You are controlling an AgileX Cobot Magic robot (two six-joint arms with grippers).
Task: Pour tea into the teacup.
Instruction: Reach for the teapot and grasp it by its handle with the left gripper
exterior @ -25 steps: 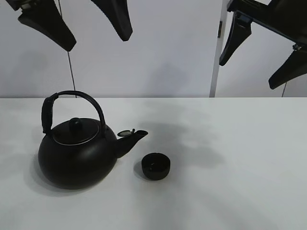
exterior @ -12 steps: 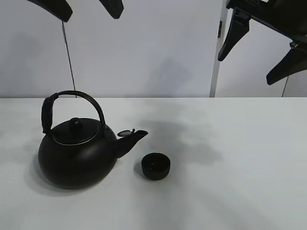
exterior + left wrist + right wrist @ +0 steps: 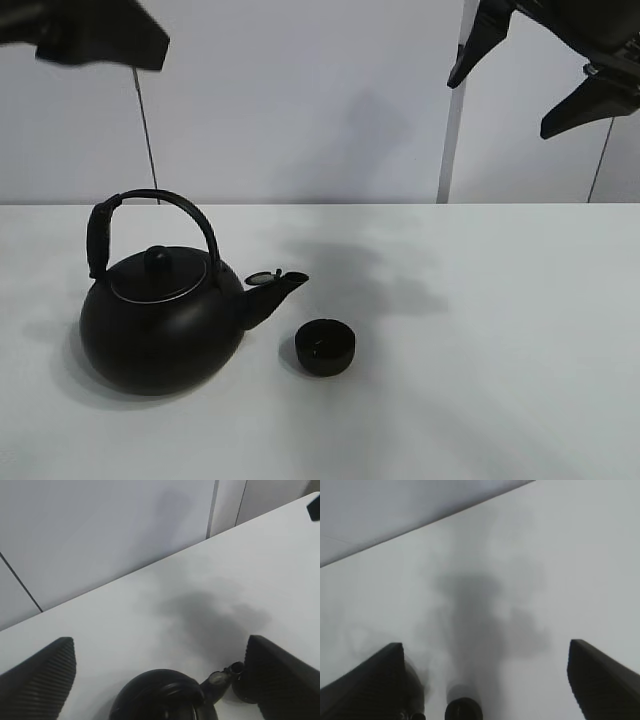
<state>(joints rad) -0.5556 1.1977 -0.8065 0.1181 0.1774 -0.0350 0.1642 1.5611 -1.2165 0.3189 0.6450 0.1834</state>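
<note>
Left pincer wide, raised higher, right pincer wide, raised higher, kettle and teacup unmoved

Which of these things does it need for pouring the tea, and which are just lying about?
For the job:
- kettle
- teacup, beside the kettle's spout
- left gripper and right gripper, both open and held high

Not part of it:
- table, only the surface everything stands on
- wall behind
</note>
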